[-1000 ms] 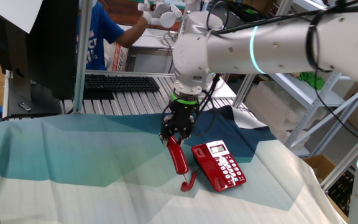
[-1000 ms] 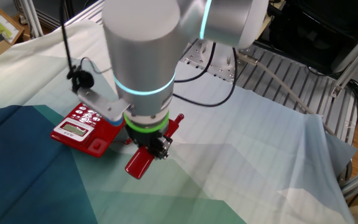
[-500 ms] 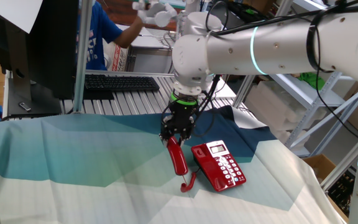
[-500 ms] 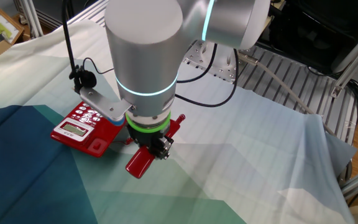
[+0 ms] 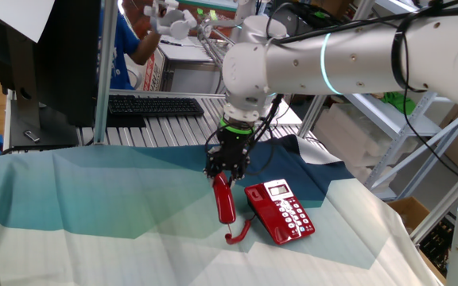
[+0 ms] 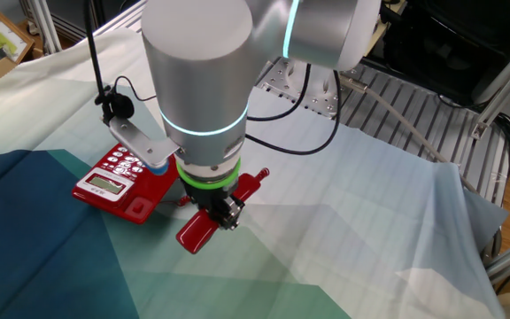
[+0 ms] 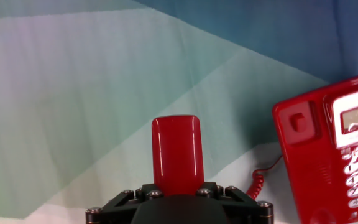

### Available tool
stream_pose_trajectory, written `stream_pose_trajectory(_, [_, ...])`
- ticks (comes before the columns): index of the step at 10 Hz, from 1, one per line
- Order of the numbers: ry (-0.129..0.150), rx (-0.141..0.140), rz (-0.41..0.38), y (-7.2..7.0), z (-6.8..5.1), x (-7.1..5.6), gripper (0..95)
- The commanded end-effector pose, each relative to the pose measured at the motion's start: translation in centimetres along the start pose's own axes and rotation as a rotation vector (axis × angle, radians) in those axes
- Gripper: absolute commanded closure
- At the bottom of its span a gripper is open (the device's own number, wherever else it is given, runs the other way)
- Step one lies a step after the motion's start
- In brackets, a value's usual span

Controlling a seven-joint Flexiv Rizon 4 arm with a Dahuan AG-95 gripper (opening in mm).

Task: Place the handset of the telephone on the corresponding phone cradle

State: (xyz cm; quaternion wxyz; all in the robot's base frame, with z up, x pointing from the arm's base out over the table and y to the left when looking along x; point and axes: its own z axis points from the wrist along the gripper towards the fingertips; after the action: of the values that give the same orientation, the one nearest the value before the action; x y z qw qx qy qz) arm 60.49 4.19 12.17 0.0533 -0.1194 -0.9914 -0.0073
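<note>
Near the cloth's right edge | gripper [image 5: 226,175] clamped on handset [image 5: 225,199], beside telephone [image 5: 280,210] | hand view shows coiled cord [image 7: 258,181]

The arm reaches in from the side, its wrist bent to point straight down. The gripper [image 5: 226,176] hangs low over the tabletop [image 5: 94,206], jaws clamped on the handset [image 5: 225,199], which it holds near the middle.
</note>
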Motion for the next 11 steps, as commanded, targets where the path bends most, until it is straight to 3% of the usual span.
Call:
stream_pose_trajectory(1, [-0.037, -0.046, 0.002, 0.07, -0.01, -0.12, 95.0])
stream_pose_trajectory(4, [-0.046, -0.025, 0.04, 0.07, -0.01, -0.12, 95.0])
stream_pose_trajectory(5, [-0.056, 0.006, 0.039, 0.07, -0.01, -0.12, 95.0])
stream_pose_trajectory(9, [-0.051, -0.005, 0.059, 0.07, -0.01, -0.12, 95.0])
stream_pose_trajectory(11, [-0.045, -0.029, 0.07, 0.07, -0.01, -0.12, 95.0])
